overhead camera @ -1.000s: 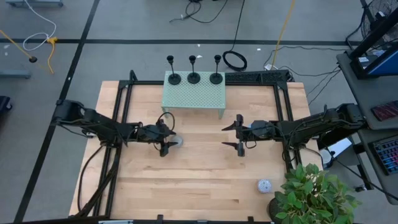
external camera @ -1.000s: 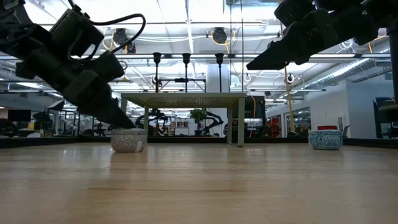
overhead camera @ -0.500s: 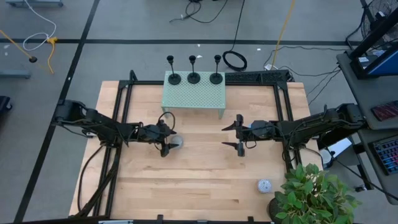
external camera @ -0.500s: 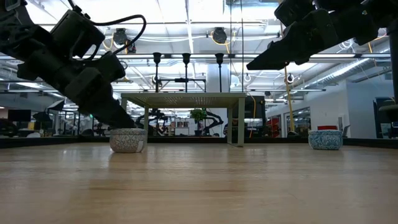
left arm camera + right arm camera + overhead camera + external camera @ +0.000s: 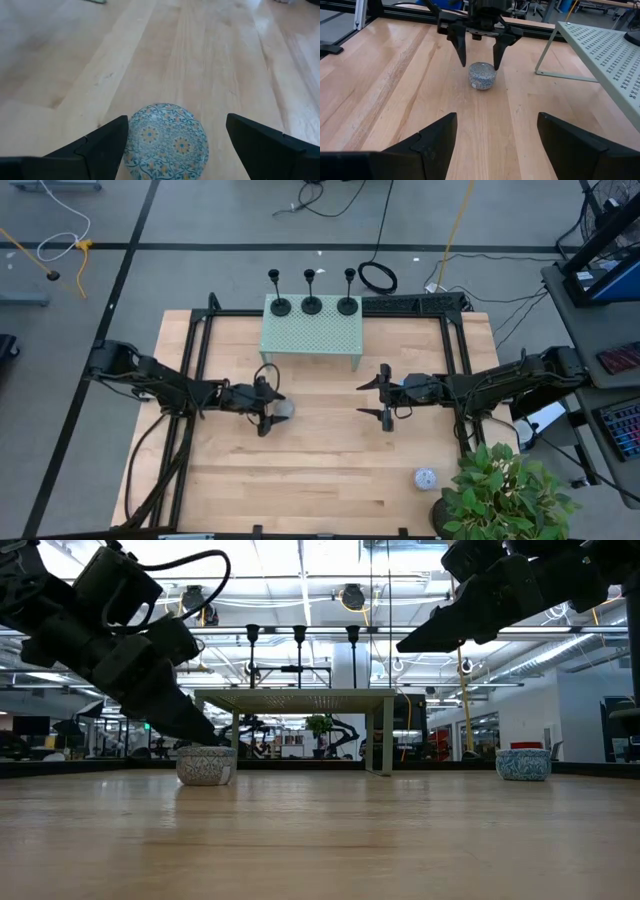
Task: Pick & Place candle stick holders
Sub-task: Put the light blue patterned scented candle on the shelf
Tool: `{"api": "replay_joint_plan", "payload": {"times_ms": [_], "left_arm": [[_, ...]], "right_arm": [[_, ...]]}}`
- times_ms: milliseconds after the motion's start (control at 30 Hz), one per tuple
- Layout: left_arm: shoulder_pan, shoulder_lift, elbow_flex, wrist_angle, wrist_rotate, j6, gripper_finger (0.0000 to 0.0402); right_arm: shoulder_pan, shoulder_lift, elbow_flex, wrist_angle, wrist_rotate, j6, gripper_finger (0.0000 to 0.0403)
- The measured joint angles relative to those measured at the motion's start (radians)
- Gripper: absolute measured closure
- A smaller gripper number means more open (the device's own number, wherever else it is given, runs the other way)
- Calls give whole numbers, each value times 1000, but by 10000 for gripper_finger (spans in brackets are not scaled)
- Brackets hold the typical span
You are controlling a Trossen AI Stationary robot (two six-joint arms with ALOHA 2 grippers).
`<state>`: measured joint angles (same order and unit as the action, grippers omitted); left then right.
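Three candle stick holders [image 5: 311,304] are seen in a row along the far edge of a pale green perforated stand [image 5: 311,335] at the back of the counter [image 5: 320,470]; from the low view only their thin stems and cup tops are made out above the stand's top, and the dome bases are hidden by its edge. A patterned puck [image 5: 166,141] is cut off at the edge of the left wrist view, and from above it is partly covered by the left pincer [image 5: 268,409]. A second speckled puck [image 5: 425,478] is found near the counter's front right corner, just beside a potted plant [image 5: 505,495] whose leaves overhang that corner.

Bare wood is left across the middle and front of the counter, and the two pincers are kept well apart. A black frame [image 5: 190,360] is run along both sides of the counter.

The left arm is stretched in low from the left side, its pincer spread wide with one finger on each side of the patterned puck, no contact being visible. The right arm is reached in from the right, its pincer [image 5: 387,394] held above the counter, partly opened and gripping nothing, pointed toward the left pincer
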<state>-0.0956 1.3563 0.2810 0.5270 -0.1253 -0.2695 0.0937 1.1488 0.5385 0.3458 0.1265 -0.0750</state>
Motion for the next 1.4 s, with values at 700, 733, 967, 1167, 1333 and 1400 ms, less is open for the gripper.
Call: {"api": "replay_joint_plan", "payload": {"times_ms": [700,733,967,1167,1333,1400], "left_arm": [[-19,202,1,99,-78,5,57],[-19,211,0,107,-80,6,57],[-19,227,1,130,-86,5,97],[-5,228,1,142,-87,2,98],[-3,228,2,214,-113,25,69],[-3,229,2,244,-114,47,73]], "right_arm": [[0,0,0,-1,2,0,135],[0,0,0,-1,2,0,135],[0,0,0,-1,2,0,135],[0,0,0,-1,2,0,135],[0,0,0,-1,2,0,135],[0,0,0,-1,2,0,135]]}}
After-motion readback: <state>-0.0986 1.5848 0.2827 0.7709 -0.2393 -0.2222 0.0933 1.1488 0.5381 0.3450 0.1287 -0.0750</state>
